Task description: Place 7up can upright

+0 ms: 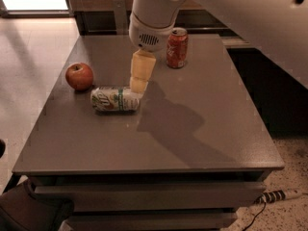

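Just below and left of the jaws, the 7up can (115, 99) lies on its side on the table (192, 143), not upright. Long axis runs left-right, green logo facing up. Its right end shows right by the jaw tips in the image; can't tell if touching or not.

Gripper (138, 84): yellowish, hanging down from the white arm (151, 13), tilted slightly so the tips point down and left. Well above the table, near the back-left part of it. Jaws read as one pale block from this angle, so I cannot tell whether they are spread or pressed together. Nothing visibly pinched between them; the can is outside them, off the left of the tips.

Apple (79, 76): red, left of the jaws, beyond the can's far end and a bit further back. Near the can, apart from it.

Red soda can (177, 48): standing upright, right of the jaws and further back, well apart from the 7up can.

Shadow (173, 124) of the arm falls on the table right of the jaws and toward the front edge.

Power strip (281, 195) on the floor, far right of the jaws, below table level.
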Action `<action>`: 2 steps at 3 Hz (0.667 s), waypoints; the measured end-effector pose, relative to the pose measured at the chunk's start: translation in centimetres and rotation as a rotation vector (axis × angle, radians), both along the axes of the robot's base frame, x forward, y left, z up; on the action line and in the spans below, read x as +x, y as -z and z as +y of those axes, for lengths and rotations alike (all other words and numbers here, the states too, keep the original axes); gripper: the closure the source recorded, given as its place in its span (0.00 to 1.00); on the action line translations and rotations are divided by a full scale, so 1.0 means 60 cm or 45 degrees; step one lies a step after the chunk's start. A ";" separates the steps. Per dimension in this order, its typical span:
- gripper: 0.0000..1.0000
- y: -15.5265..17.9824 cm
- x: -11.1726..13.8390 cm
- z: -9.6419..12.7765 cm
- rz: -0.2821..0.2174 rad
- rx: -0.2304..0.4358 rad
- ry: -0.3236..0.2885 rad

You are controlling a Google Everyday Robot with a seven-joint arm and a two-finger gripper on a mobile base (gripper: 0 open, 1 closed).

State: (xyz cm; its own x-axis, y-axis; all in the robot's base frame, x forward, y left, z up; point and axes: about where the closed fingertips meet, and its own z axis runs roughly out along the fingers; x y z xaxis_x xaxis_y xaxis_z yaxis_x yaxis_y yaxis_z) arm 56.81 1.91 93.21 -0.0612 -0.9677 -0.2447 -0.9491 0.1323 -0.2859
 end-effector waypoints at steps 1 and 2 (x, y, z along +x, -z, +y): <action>0.00 0.013 0.019 0.024 0.055 -0.029 -0.037; 0.00 0.040 0.047 0.057 0.136 -0.056 -0.072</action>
State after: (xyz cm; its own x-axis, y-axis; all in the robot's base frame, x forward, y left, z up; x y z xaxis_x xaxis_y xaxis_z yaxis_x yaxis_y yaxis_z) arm 59.60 5.34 90.82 -0.0295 -0.9800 -0.1966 -0.9801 0.0670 -0.1868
